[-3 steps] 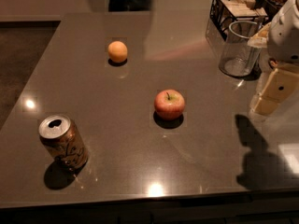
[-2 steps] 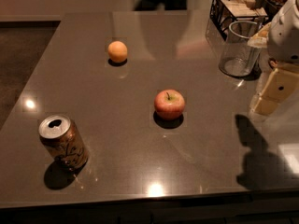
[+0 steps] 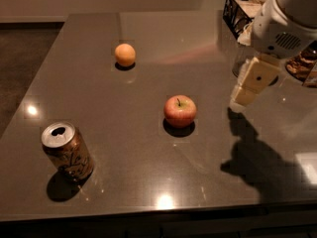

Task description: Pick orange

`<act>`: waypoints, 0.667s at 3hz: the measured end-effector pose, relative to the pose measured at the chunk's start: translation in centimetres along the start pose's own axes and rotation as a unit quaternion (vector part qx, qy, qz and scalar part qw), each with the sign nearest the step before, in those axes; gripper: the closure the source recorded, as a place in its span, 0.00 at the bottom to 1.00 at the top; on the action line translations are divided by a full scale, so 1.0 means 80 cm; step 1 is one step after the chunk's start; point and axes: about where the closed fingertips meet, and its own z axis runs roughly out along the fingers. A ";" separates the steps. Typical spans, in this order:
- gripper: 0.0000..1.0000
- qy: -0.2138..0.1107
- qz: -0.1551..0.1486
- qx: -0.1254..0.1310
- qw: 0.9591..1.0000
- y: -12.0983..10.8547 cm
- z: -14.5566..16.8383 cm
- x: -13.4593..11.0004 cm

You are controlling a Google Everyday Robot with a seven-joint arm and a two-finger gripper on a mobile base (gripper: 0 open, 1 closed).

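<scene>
hand [image 3: 246, 94] R side, open | orange [image 3: 125, 54] far L, well apart

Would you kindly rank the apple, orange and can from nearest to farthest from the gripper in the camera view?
The gripper hangs over the table, right side.
1. Apple, mid-table.
2. Orange, far side, left.
3. Can, near left corner.

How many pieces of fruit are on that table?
2. The orange lies far back on the left; the apple sits near the middle. The gripper hangs right of the apple. The basket at the back may hide more.
</scene>
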 end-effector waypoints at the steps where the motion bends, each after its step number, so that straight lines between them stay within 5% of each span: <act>1: 0.00 -0.040 0.021 -0.017 0.999 -0.022 0.028 -0.055; 2: 0.00 -0.074 0.033 -0.024 0.996 -0.042 0.056 -0.117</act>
